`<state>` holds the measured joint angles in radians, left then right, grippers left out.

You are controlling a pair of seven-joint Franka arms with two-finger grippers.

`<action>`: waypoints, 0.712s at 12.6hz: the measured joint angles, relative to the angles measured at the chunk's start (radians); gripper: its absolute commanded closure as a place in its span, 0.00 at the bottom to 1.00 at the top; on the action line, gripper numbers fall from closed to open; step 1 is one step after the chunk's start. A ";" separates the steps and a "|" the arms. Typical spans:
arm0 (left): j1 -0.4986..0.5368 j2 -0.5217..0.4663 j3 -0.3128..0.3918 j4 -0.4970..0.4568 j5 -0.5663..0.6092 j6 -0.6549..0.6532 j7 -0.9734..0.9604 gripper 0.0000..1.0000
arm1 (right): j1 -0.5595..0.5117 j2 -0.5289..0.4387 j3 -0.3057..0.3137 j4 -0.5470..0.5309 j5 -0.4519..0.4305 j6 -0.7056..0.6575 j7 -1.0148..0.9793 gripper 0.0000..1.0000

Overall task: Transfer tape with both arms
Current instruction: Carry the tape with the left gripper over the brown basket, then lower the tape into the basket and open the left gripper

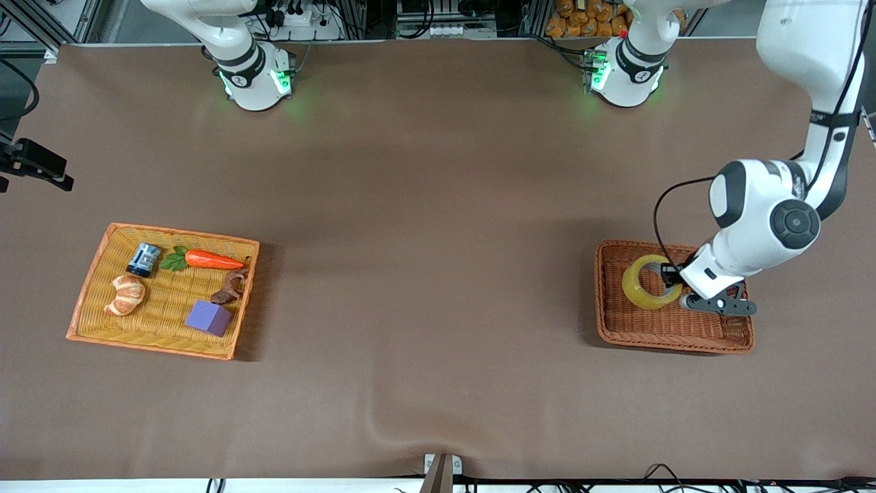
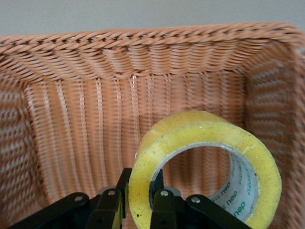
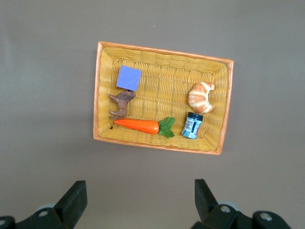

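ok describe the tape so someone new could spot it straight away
Find the brown wicker basket at the left arm's end of the table. The tape is held flat there, its wall pinched by the left hand. It is a translucent yellow ring, the only item at the basket.

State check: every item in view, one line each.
tape: held flat at brown basket, rim clamped by left pincer
left pincer: shut on tape
right pincer: open, high over table near orange basket
carrot: lying flat in orange basket
purple cube: resting in orange basket
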<state>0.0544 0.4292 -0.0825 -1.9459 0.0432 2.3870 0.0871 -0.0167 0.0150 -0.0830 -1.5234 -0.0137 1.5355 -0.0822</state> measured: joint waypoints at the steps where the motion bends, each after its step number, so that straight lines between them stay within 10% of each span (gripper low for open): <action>1: 0.002 0.024 -0.001 0.002 0.000 0.026 0.003 0.41 | 0.002 0.000 0.000 0.000 0.015 -0.004 0.022 0.00; 2: 0.002 0.037 -0.003 0.007 0.000 0.034 0.004 0.00 | 0.002 0.000 0.000 0.000 0.023 -0.007 0.035 0.00; 9: 0.002 -0.083 -0.009 0.107 0.000 -0.122 0.030 0.00 | 0.006 0.000 -0.001 0.003 0.032 -0.007 0.038 0.00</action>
<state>0.0567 0.3458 -0.0913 -1.8388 0.0436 2.2652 0.1168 -0.0106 0.0150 -0.0842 -1.5202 0.0179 1.5289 -0.0445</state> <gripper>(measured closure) 0.110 0.000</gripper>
